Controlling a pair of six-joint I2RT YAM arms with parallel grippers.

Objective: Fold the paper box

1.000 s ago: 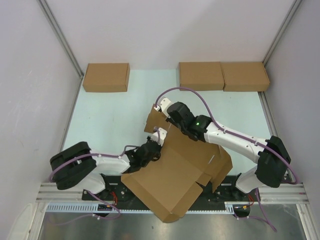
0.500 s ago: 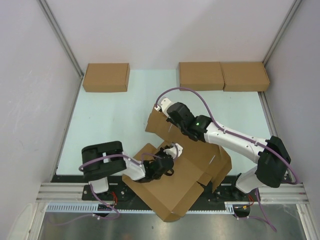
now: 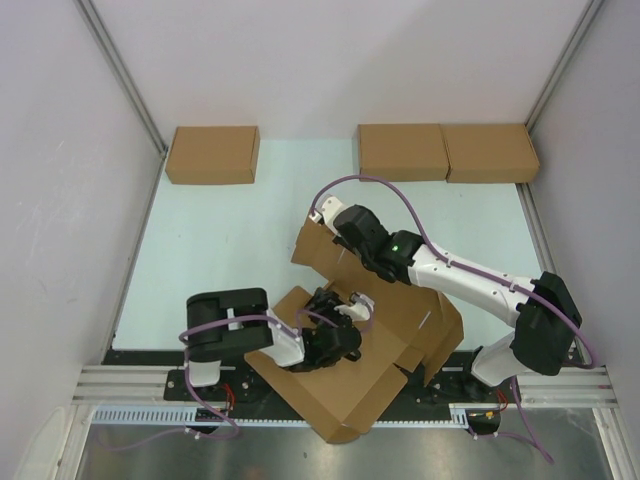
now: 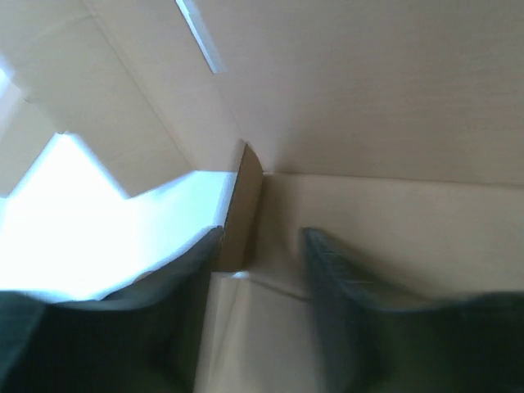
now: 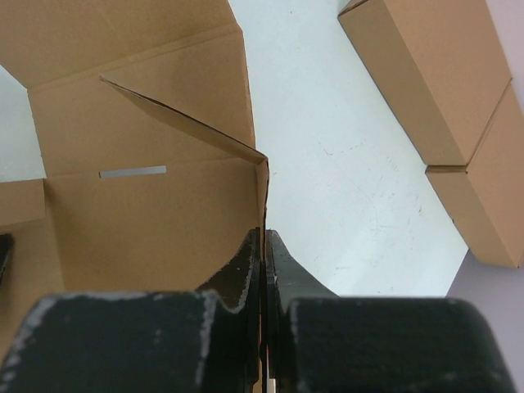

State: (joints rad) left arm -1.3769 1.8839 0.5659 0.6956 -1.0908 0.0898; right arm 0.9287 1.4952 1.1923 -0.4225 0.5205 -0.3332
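The paper box [image 3: 335, 388] is a large brown die-cut sheet, partly folded, lying tilted at the near middle of the table and overhanging the arm bases. My right gripper [image 3: 328, 232] is shut on the thin upright wall at its far corner; in the right wrist view the fingertips [image 5: 264, 236] pinch that wall's edge, with the slit panel [image 5: 147, 221] to the left. My left gripper [image 3: 338, 308] hovers over the middle of the sheet. Its jaws [image 4: 262, 241] stand open, a short flap edge [image 4: 243, 205] just ahead between the blurred fingers [image 4: 332, 274].
Three compact brown boxes lie along the back edge: one at the left [image 3: 212, 154] and two side by side at the right [image 3: 402, 151] [image 3: 490, 152], the pair also in the right wrist view [image 5: 434, 74]. Grey walls close in both sides. The tabletop [image 3: 230, 235] is pale green.
My left gripper has turned and shifted a little over the cardboard, and its jaws have opened. The right gripper kept its pinch on the wall.
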